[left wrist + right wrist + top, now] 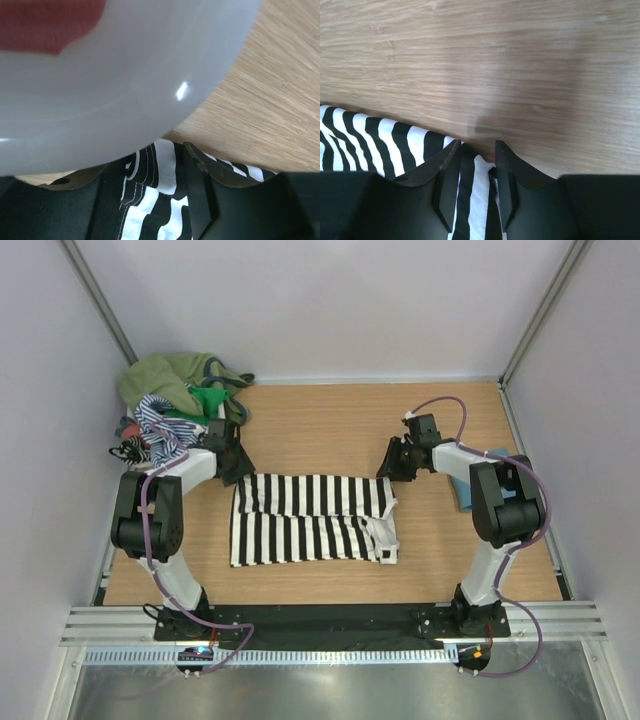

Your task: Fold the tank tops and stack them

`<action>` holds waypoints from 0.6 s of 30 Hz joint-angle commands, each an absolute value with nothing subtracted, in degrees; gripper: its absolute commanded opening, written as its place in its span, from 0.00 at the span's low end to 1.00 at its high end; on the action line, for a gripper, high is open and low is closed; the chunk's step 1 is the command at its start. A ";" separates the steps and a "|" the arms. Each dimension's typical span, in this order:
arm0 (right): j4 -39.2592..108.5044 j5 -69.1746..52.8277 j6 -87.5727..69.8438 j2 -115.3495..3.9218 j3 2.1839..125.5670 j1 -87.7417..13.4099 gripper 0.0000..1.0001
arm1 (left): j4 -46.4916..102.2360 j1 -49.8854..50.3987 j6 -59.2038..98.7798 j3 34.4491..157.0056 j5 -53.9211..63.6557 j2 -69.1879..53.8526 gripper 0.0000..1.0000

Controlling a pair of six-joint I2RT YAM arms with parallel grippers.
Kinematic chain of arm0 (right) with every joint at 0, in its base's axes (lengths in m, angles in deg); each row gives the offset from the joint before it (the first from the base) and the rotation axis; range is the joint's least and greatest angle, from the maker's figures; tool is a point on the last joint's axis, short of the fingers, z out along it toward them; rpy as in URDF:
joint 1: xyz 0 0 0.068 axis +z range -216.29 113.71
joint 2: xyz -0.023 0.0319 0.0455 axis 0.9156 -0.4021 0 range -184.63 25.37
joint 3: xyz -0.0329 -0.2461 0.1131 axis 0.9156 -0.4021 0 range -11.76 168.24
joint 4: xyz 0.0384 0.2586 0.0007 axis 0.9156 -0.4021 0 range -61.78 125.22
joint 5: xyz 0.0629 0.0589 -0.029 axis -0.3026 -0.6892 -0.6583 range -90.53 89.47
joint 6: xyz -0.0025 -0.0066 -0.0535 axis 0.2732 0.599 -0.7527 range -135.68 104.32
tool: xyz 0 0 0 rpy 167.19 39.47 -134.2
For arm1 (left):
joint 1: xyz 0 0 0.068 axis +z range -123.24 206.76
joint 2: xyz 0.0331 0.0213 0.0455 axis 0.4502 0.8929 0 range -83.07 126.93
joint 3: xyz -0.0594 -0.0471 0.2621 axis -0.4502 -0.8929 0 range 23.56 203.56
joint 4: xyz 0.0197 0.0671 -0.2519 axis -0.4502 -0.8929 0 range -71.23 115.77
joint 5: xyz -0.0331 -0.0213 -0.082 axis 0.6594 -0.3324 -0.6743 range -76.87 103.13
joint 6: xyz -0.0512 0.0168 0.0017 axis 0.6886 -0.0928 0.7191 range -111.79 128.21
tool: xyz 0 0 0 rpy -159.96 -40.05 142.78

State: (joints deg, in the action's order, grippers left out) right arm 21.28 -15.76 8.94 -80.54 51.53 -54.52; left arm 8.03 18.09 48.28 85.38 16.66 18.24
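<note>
By the heap (172, 398), left end effector (238, 474) and right end effector (476, 156) close on striped top (310, 522)

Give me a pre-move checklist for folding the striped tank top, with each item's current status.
1. Hold of the right gripper on the striped tank top: not yet, far edge between its closing fingers.
2. Hold of the left gripper: not yet; cloth sits between its fingers, still closing.
3. Grippers at opposite far corners: ok.
4. Cloth flat: not ok, right end rumpled.
5. The heap of tank tops apart from it: ok.
</note>
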 commanded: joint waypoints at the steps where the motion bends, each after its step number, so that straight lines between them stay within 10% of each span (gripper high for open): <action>1: 24.32 -19.33 9.90 -82.56 53.28 -54.87 0.39 | 9.42 18.58 47.76 86.84 15.06 19.93 0.48; 9: 25.64 -20.31 10.34 -82.39 52.75 -54.87 0.01 | 9.33 18.67 47.76 86.58 13.39 19.33 0.02; 18: 25.02 -18.29 10.34 -74.22 55.03 -55.22 0.01 | 9.33 18.58 48.29 85.35 11.74 10.63 0.00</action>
State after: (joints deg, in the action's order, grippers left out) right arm 23.54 -18.66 10.32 -80.69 52.01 -54.92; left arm 7.86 18.42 48.24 85.21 13.73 16.36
